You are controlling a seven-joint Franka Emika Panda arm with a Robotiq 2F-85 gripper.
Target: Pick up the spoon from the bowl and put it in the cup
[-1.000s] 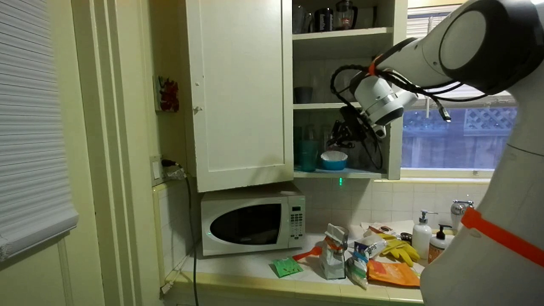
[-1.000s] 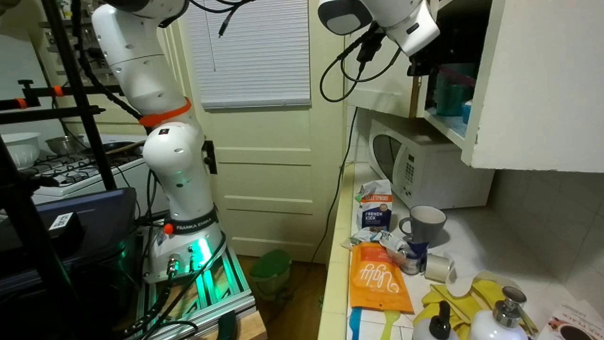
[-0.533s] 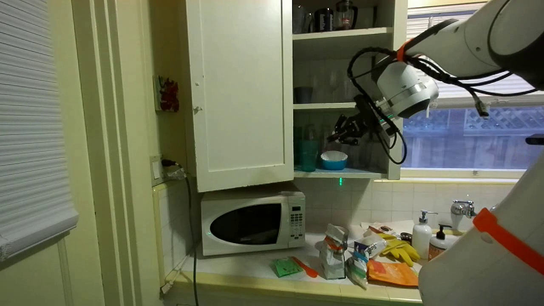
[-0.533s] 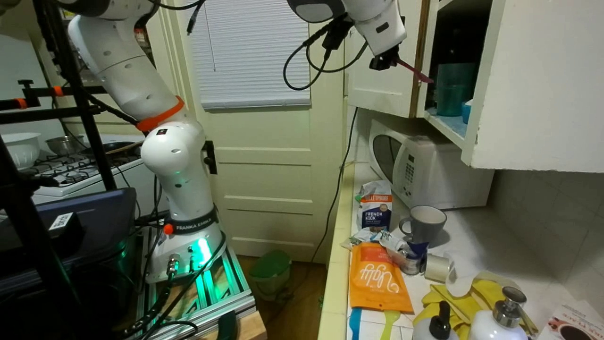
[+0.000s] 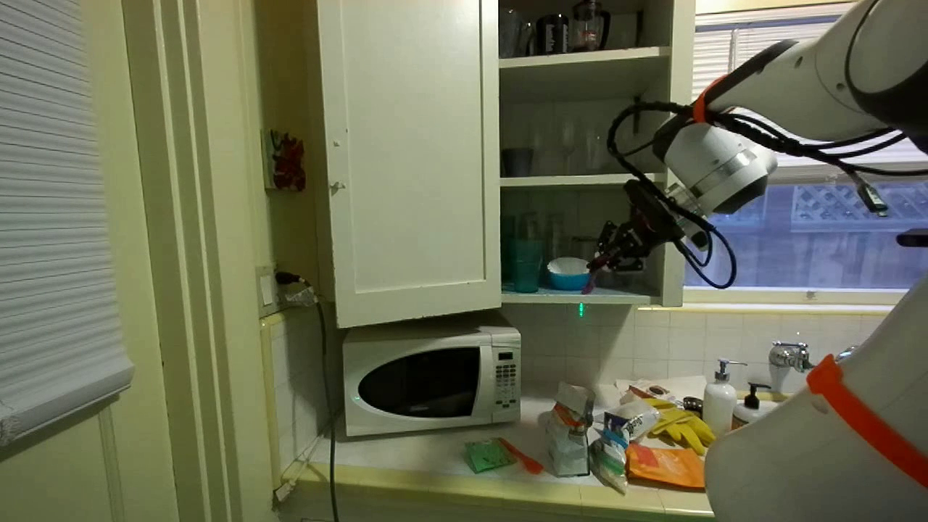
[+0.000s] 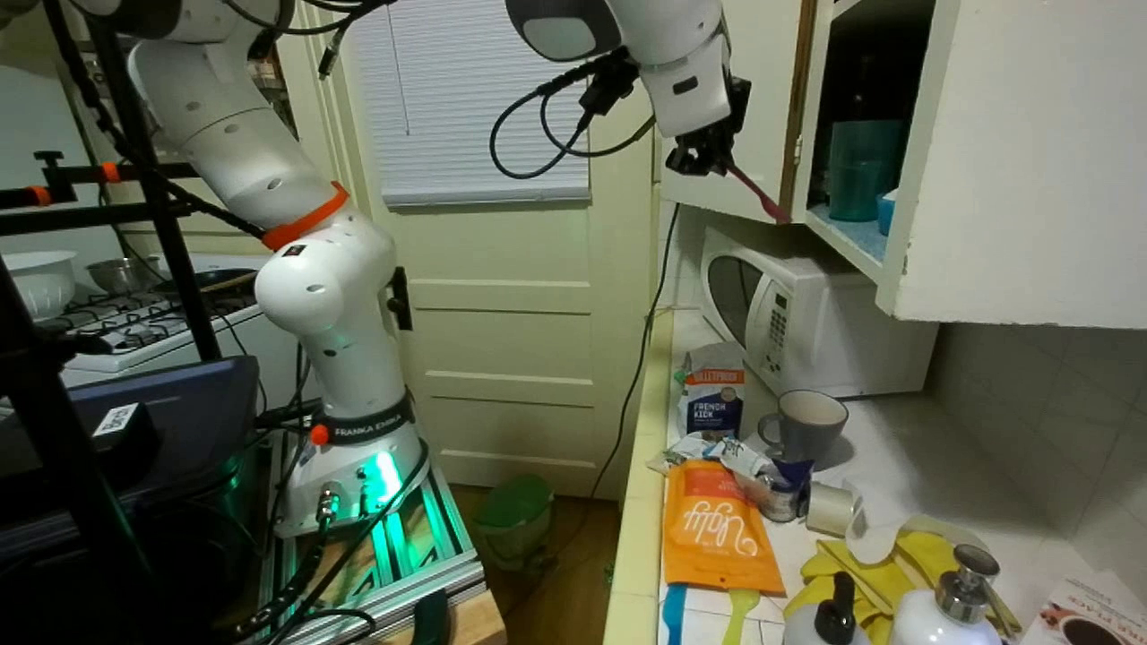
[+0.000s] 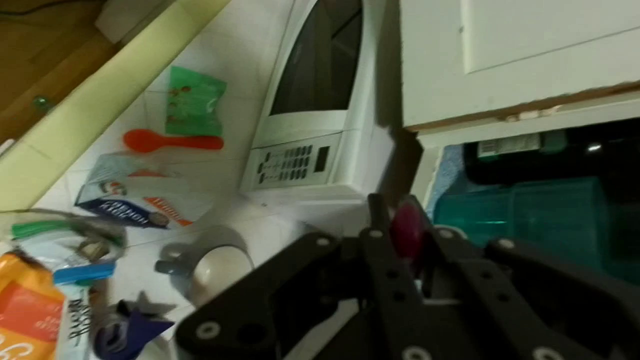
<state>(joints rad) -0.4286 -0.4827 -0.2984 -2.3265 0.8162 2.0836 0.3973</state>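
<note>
Jaws of the gripper (image 7: 400, 215) are gripping a dark pink spoon (image 6: 757, 193). Slightly lower than the jaws and to their left in an exterior view, the teal-blue bowl (image 5: 570, 279) is sitting upright on the lowest cabinet shelf (image 5: 623, 297), its pale inner wall showing and its floor hidden. Farther left of the jaws, just beside the bowl, a teal tumbler (image 5: 526, 267) is standing on the same shelf. Higher than the jaws, a dark cup (image 5: 517, 162) is standing on the middle shelf (image 5: 544, 181) and a black mug (image 5: 553, 34) is standing on the top shelf (image 5: 580, 59). Well below the jaws, a gray mug (image 6: 806, 430) is standing upright on the counter (image 6: 905, 457), its mouth facing up and its pale inside showing. Near that mug, also under the level of the jaws, a printed bag (image 6: 714, 394) is standing on end and an orange pouch (image 6: 717, 528) is lying flat. An orange spoon (image 7: 172, 141) is lying on the counter beside a green packet (image 7: 195, 100), likewise below the jaws.

Both fingers (image 7: 377, 212) are pressing on the dark pink spoon, leaving only the narrow gap that it is filling. Its free length is slanting downward from the jaws; in an exterior view the tip is hanging short of the lowest cabinet shelf's front edge, outside the bowl and apart from it. Wrist view being blurred at that spot, the held piece's outline is not clear enough to certify.
</note>
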